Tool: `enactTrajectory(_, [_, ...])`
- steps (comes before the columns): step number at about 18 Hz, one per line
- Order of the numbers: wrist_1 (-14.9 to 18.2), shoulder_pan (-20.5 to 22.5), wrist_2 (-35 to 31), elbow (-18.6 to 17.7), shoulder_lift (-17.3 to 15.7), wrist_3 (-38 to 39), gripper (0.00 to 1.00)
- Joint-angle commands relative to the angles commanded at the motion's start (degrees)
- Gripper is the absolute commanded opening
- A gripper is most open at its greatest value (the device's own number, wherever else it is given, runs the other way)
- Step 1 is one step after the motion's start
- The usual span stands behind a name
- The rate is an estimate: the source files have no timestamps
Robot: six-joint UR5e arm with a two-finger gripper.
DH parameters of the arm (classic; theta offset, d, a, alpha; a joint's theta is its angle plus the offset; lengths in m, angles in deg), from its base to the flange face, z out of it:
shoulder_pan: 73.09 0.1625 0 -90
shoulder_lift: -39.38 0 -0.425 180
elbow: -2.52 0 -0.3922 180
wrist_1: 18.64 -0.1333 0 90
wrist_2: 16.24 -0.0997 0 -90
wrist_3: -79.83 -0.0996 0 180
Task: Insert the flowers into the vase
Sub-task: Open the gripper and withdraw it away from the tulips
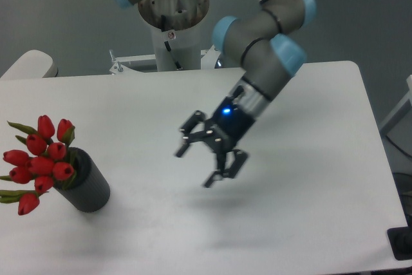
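Note:
The flowers (40, 162), a tight bunch of red tulip buds with green leaves, stand in the vase (87, 186), a dark grey cylinder at the table's left front. The buds lean out to the left over the vase's rim. My gripper (196, 167) hangs above the middle of the table, well to the right of the vase. Its fingers are spread open and hold nothing. A blue light glows on its wrist.
The white table (309, 159) ends at the right edge near a dark object (400, 244) at the lower right. The robot's base column (172, 24) stands behind the table's far edge. A pale rounded object (29, 64) sits at the far left.

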Motion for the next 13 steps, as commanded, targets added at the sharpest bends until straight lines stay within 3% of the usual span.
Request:
enactTrajectory(5, [2.45,-0.17,-25.57,6.5,-3.08,-0.62,1.0])
enactTrajectory(13, [13.35,-5.44,-42.65,12.31,-5.1,-3.17,1.0])
